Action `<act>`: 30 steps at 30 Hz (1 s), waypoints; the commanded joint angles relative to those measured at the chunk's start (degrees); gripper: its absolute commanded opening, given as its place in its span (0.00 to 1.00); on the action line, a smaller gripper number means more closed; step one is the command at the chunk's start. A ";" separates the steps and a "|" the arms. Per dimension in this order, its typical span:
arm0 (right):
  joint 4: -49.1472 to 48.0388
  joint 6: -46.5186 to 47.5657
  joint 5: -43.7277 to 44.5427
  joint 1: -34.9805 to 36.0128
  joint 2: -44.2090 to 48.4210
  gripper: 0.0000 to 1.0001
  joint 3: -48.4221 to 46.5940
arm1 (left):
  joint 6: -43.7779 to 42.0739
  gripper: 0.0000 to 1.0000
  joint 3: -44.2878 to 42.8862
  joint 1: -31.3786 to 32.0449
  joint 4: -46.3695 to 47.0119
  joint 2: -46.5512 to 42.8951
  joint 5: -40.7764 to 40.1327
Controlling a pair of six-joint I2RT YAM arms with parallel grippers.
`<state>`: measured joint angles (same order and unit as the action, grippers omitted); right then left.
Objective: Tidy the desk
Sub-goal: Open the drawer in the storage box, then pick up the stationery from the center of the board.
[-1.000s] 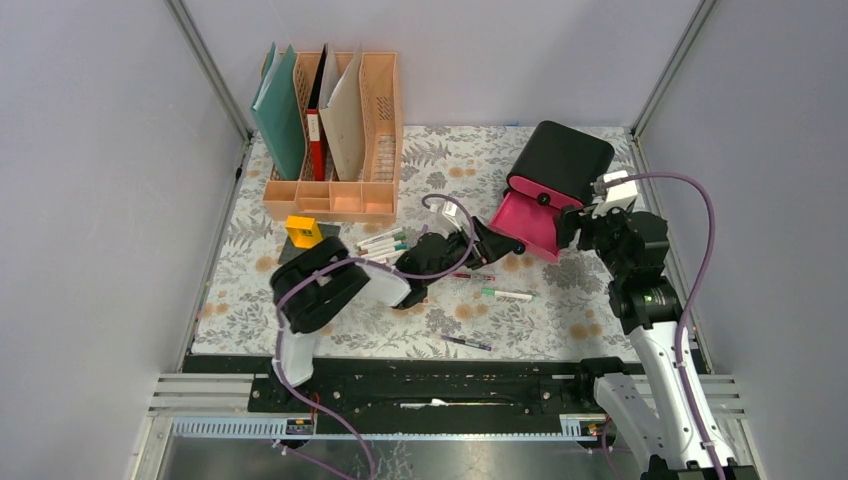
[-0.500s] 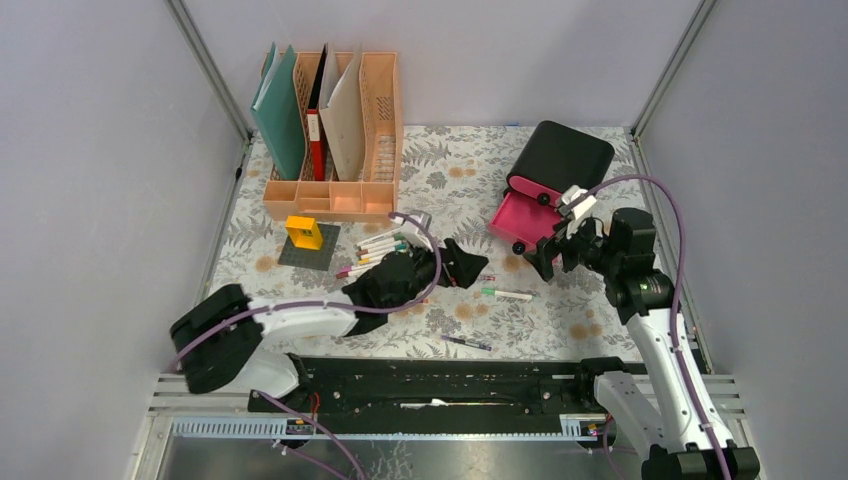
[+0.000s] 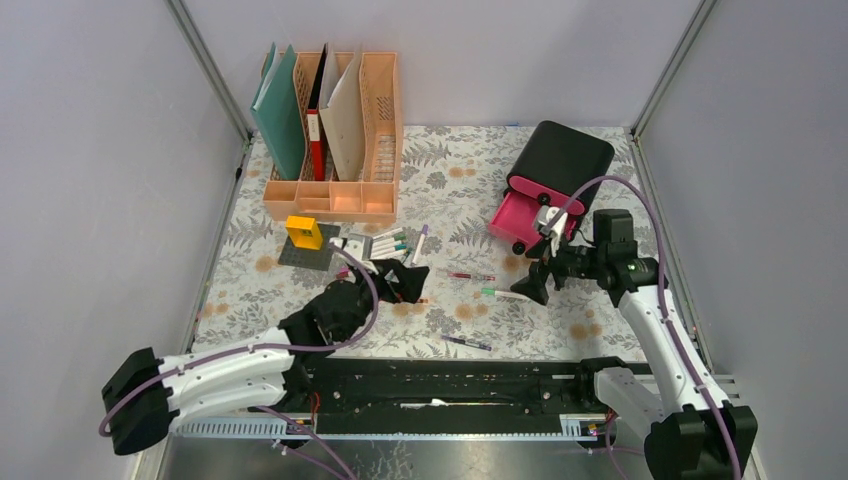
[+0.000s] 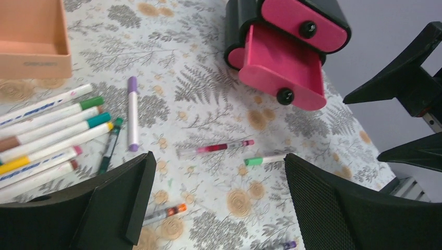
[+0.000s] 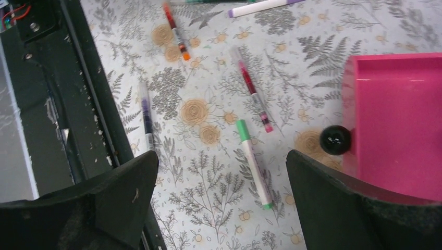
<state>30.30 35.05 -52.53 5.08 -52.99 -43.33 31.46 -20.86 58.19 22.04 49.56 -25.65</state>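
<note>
The desk (image 3: 460, 190) carries loose pens on its fern-and-flower cloth. My left gripper (image 3: 400, 280) is open and empty, well above the cloth (image 4: 219, 203), with an orange-tipped pen (image 4: 166, 212) by its left finger. A red pen (image 4: 221, 148) and a green-capped marker (image 4: 263, 159) lie just beyond it. My right gripper (image 3: 535, 280) is open and empty (image 5: 221, 203), above the green-capped marker (image 5: 254, 161), beside the open pink drawer (image 5: 401, 120). A row of markers (image 3: 385, 243) and a purple marker (image 3: 420, 240) lie behind the left gripper.
A peach file rack (image 3: 335, 130) with folders stands at the back left. A black drawer box (image 3: 560, 160) stands at the back right, its pink drawer (image 3: 515, 218) pulled out. A yellow block (image 3: 303, 232) sits on a dark plate. A purple pen (image 3: 468, 343) lies near the front edge.
My left arm has drawn back toward the near left, its gripper now over the markers' near side. My right gripper has moved from the drawer box down to the green-capped marker.
</note>
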 commanded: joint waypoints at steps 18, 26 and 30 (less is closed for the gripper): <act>4.64 14.43 34.30 23.39 -20.05 1.00 -8.19 | 1.09 0.99 14.35 -0.09 -5.53 -14.87 -3.94; 1.55 13.33 41.03 28.58 -27.77 0.95 -8.67 | 2.00 0.99 17.80 -0.09 -3.23 -12.67 -7.24; -0.69 11.29 44.74 30.32 -32.05 0.84 -8.81 | 2.08 0.99 17.93 -0.10 -1.03 -10.39 -7.17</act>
<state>32.27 47.70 -13.32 33.58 -81.91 -49.74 33.06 -3.38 58.19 16.58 37.39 -31.11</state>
